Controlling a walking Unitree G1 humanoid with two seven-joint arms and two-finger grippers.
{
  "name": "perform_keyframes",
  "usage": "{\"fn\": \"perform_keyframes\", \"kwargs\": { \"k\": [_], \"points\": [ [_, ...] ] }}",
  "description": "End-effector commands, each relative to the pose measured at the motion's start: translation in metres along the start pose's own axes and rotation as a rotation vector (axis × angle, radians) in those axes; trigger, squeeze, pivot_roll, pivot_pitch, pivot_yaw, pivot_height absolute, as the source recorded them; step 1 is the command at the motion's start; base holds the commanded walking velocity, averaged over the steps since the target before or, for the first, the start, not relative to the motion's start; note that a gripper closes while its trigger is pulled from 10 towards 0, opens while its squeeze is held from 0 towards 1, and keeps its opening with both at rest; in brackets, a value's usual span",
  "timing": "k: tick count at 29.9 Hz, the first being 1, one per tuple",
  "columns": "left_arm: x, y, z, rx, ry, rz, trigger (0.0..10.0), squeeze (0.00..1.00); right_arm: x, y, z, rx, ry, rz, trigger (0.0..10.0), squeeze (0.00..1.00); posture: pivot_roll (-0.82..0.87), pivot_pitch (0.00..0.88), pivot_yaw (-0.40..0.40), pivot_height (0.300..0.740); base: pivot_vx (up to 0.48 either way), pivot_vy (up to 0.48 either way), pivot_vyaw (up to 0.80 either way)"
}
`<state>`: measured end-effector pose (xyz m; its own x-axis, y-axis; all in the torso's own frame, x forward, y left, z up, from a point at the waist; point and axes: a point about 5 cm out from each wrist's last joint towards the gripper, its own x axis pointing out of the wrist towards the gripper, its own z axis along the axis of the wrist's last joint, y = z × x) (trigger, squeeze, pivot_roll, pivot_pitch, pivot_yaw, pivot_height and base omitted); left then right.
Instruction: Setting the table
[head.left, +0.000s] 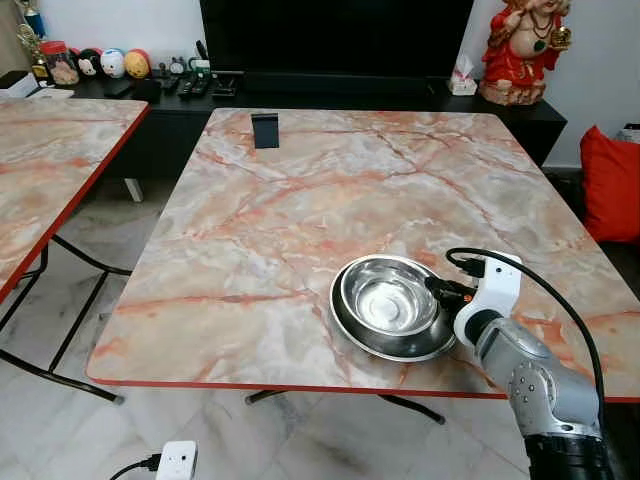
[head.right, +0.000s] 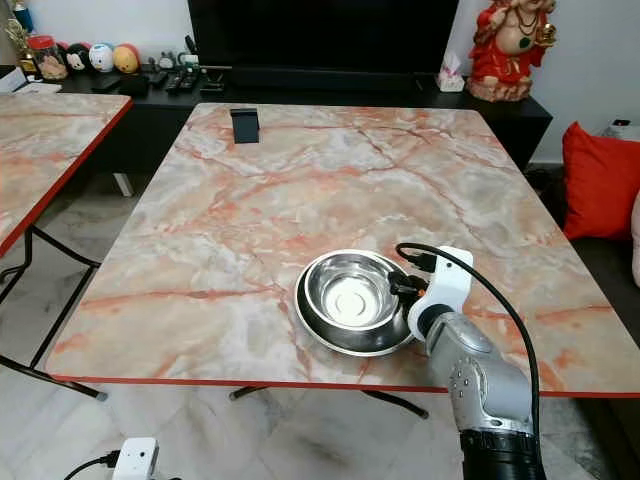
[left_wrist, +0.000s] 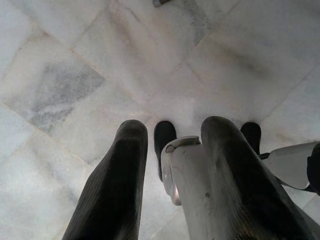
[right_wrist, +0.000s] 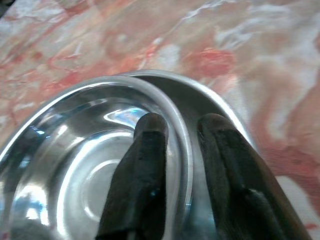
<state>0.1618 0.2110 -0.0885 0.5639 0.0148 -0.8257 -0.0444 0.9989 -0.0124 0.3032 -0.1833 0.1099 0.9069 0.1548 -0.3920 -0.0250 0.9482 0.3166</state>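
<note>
Bowl (head.left: 388, 297) nested in plate (head.left: 352, 333), both on worktop (head.left: 300, 210) near front edge, right of centre. Right pincer (right_wrist: 181, 131) astride bowl's right rim. Small stand (head.left: 265, 130) at far edge. Second worktop (head.left: 50, 160) to the left.

Both eye views look forward and down at the counter (head.left: 300, 200) from head height. The right wrist view sits close above the bowl (right_wrist: 90, 165); the left wrist view faces the floor (left_wrist: 75, 75).
</note>
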Motion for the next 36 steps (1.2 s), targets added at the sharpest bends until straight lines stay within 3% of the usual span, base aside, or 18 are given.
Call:
{"fn": "perform_keyframes", "kwargs": {
  "k": [1,6,7,8,16,20,22,23,26,28,29,31,33,36],
  "points": [
    [-0.002,0.004,-0.006,0.001,0.017,0.005,10.0,0.0,0.0,0.006,0.008,-0.005,-0.029,0.023,10.0,1.0,-0.03,0.0,-0.036,0.736,0.0,0.0,0.0],
    [-0.002,0.006,-0.006,0.002,0.016,0.005,10.0,0.0,-0.001,0.006,0.008,-0.003,-0.038,0.02,10.0,0.98,-0.04,0.0,-0.034,0.736,0.0,0.0,0.0],
    [-0.002,0.006,-0.006,0.002,0.016,0.005,10.0,0.0,-0.001,0.006,0.01,0.002,-0.049,0.022,10.0,0.4,-0.04,0.0,-0.034,0.736,0.0,0.0,0.0],
    [-0.002,0.007,-0.005,0.002,0.016,0.006,10.0,0.0,-0.001,0.006,0.012,0.007,-0.068,0.026,10.0,0.0,-0.04,0.0,-0.034,0.736,0.0,0.0,0.0],
    [0.002,0.005,0.013,0.001,-0.001,0.009,10.0,0.0,-0.001,0.012,0.018,0.035,-0.144,0.072,10.0,0.0,-0.04,0.0,-0.034,0.736,0.0,0.0,0.0],
    [0.004,0.003,0.021,0.002,-0.014,0.008,10.0,0.0,-0.004,0.023,0.025,0.0,-0.249,0.122,10.0,0.0,-0.04,0.0,-0.032,0.736,0.0,0.0,0.0],
    [0.005,0.002,0.023,0.003,-0.018,0.007,10.0,0.0,-0.008,0.025,0.032,-0.025,-0.361,0.117,10.0,0.0,-0.04,0.0,-0.033,0.736,0.0,0.0,0.0],
    [0.005,0.001,0.026,0.004,-0.023,0.006,10.0,0.0,-0.016,0.024,0.04,-0.082,-0.501,0.071,10.0,0.0,-0.04,0.0,-0.034,0.736,0.0,0.0,0.0],
    [0.005,0.001,0.027,0.006,-0.023,0.006,10.0,0.0,-0.016,0.022,0.039,-0.082,-0.511,0.048,10.0,0.0,-0.04,0.0,-0.031,0.736,0.0,0.0,0.0],
    [0.004,0.002,0.022,0.007,-0.018,0.007,10.0,0.0,-0.018,0.012,0.036,-0.198,-0.535,-0.061,10.0,0.0,-0.03,0.0,-0.034,0.736,0.0,0.0,0.0],
    [0.003,0.003,0.018,0.009,-0.014,0.009,10.0,0.0,-0.021,-0.001,0.034,-0.308,-0.563,-0.176,10.0,0.0,-0.03,0.0,-0.035,0.736,0.0,0.0,0.0],
    [0.001,0.005,0.01,0.011,-0.007,0.009,10.0,0.0,-0.025,-0.006,0.033,-0.391,-0.582,-0.222,10.0,0.0,-0.03,0.0,-0.034,0.736,0.0,0.0,0.0],
    [-0.002,0.006,-0.004,0.015,0.002,0.008,10.0,0.0,-0.028,-0.009,0.026,-0.365,-0.605,-0.208,10.0,0.0,-0.04,0.0,-0.033,0.736,0.0,0.0,0.0],
    [-0.003,0.007,-0.008,0.017,0.002,0.009,10.0,0.0,-0.029,-0.015,0.016,-0.371,-0.596,-0.202,10.0,0.0,-0.04,0.0,-0.032,0.736,0.0,0.0,0.0]
  ]
}}
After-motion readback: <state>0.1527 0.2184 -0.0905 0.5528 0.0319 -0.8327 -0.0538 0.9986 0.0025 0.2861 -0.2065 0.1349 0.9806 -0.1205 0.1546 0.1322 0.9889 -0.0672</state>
